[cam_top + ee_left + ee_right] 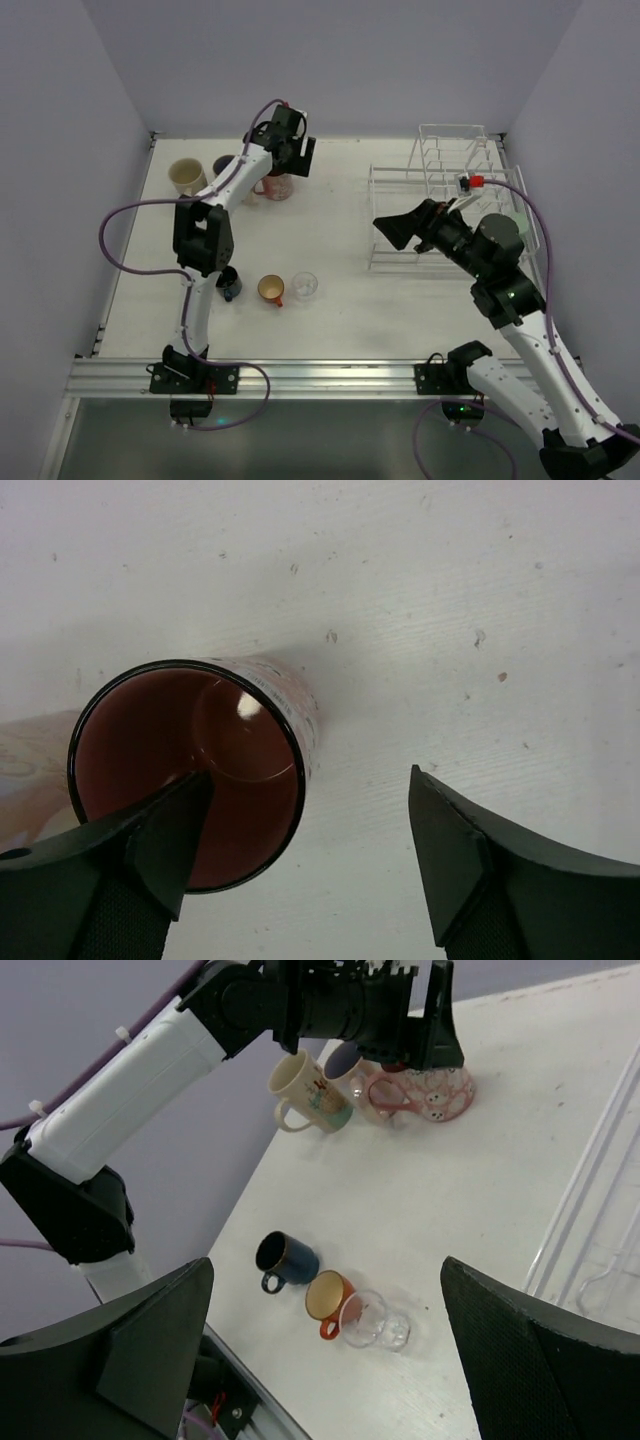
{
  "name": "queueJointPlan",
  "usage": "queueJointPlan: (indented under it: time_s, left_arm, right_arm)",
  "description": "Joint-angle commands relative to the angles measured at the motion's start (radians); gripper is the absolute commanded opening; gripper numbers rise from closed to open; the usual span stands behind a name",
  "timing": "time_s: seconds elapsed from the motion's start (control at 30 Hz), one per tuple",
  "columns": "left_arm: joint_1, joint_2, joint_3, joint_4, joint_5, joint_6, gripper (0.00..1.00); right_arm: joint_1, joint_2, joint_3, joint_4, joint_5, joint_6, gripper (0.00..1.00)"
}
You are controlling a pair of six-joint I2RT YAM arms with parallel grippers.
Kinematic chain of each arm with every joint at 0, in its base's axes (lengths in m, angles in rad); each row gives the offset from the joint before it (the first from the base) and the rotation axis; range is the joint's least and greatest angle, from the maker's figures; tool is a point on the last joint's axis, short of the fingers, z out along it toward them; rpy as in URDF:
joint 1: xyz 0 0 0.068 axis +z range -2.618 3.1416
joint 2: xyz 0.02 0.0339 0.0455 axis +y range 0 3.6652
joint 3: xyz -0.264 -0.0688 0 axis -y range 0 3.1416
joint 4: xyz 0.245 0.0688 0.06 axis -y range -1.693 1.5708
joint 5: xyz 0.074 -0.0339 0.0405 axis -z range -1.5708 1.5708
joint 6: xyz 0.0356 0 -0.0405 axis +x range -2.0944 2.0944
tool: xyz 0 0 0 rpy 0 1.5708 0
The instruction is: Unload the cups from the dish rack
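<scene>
Left gripper (310,790): jaws spread wide, clamp nothing. Pink cup (190,770) stands upright on table (450,600), far-left part, directly under this gripper. One finger (165,830) hangs over cup mouth; other finger outside cup, to its side, apart from wall. Right gripper (393,231): jaws wide apart also, empty, just beside left edge of dish rack (447,170).

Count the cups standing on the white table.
6: beige mug, dark-lined mug and pink cup at the far left; dark blue mug, orange cup, clear glass in a near row. Another may hide behind the right arm.
</scene>
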Motion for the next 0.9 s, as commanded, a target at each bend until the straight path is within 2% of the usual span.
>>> queueJointPlan:
  time_s: [0.0, 0.03, 0.1, 0.13, 0.17, 0.2, 0.27, 0.3, 0.37, 0.43, 0.5, 0.57, 0.6, 0.7, 0.87]
  left_arm:
    - [0.001, -0.157, 0.036, 0.054, 0.082, -0.015, 0.87]
    - [-0.002, -0.216, 0.031, 0.071, 0.097, -0.021, 0.92]
    - [-0.021, -0.290, -0.016, 0.126, 0.163, -0.055, 0.95]
    - [-0.027, -0.379, -0.038, 0.149, 0.206, -0.079, 0.96]
    - [-0.041, -0.427, -0.103, 0.174, 0.299, -0.102, 0.96]
    - [-0.056, -0.483, -0.151, 0.244, 0.335, -0.124, 0.96]
    - [-0.142, -0.663, -0.312, 0.315, 0.343, -0.144, 0.97]
    - [-0.174, -0.726, -0.369, 0.370, 0.340, -0.141, 0.98]
    - [-0.252, -0.893, -0.532, 0.410, 0.347, -0.147, 0.98]
    - [-0.277, -1.059, -0.709, 0.473, 0.389, -0.172, 0.98]
    - [-0.280, -1.161, -0.817, 0.499, 0.414, -0.184, 0.98]
    - [-0.280, -1.297, -0.949, 0.493, 0.421, -0.163, 0.98]
    - [-0.280, -1.373, -0.986, 0.472, 0.409, -0.140, 0.98]
    - [-0.280, -1.494, -1.104, 0.418, 0.377, -0.088, 0.99]
    - [-0.281, -1.625, -1.309, 0.415, 0.322, -0.055, 0.99]
  right_arm:
    - [0.006, -0.043, 0.116, -0.117, 0.109, -0.087, 0.96]
    - [0.005, -0.050, 0.129, -0.141, 0.138, -0.099, 0.90]
    - [0.005, -0.068, 0.165, -0.195, 0.248, -0.131, 0.86]
    - [0.005, -0.074, 0.172, -0.212, 0.293, -0.143, 0.79]
    - [0.005, -0.079, 0.194, -0.224, 0.394, -0.174, 0.76]
    - [0.005, -0.083, 0.208, -0.243, 0.463, -0.192, 0.74]
    - [0.005, -0.083, 0.243, -0.293, 0.615, -0.234, 0.67]
    - [0.002, -0.082, 0.248, -0.300, 0.752, -0.248, 0.65]
    - [-0.006, -0.074, 0.260, -0.306, 0.868, -0.280, 0.60]
    - [-0.034, -0.060, 0.271, -0.314, 0.986, -0.295, 0.59]
    - [-0.099, -0.053, 0.278, -0.314, 1.031, -0.303, 0.59]
    - [-0.181, -0.027, 0.294, -0.314, 1.002, -0.311, 0.59]
    - [-0.271, -0.013, 0.298, -0.321, 0.961, -0.308, 0.60]
    - [-0.424, 0.056, 0.301, -0.321, 0.925, -0.305, 0.62]
    - [-0.540, 0.165, 0.280, -0.321, 0.818, -0.237, 0.67]
